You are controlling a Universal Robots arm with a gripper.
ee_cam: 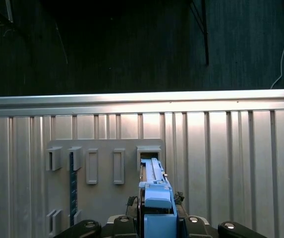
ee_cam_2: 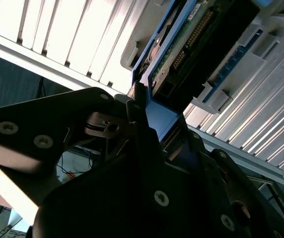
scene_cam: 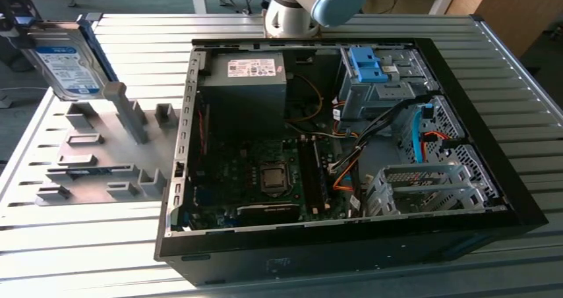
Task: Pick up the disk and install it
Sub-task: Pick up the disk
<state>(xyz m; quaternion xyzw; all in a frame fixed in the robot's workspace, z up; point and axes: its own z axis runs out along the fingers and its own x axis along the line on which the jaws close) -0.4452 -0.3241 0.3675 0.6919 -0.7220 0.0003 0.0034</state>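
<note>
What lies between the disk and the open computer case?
In the exterior view, grey upright holders on a fixture plate stand between the disk and the computer case.

An open black computer case (scene_cam: 370,255) lies on the ribbed aluminium surface (scene_cam: 79,252). A grey boxy power supply (scene_cam: 246,90) sits inside. A grey slotted fixture plate (scene_cam: 105,156) lies just beside the case, on the exterior view's left.

Disk (scene_cam: 63,60): silver, white-and-blue label, blue bracket on edges; upright on edge, tilted (over grey fixture plate (scene_cam: 97,159))
</note>
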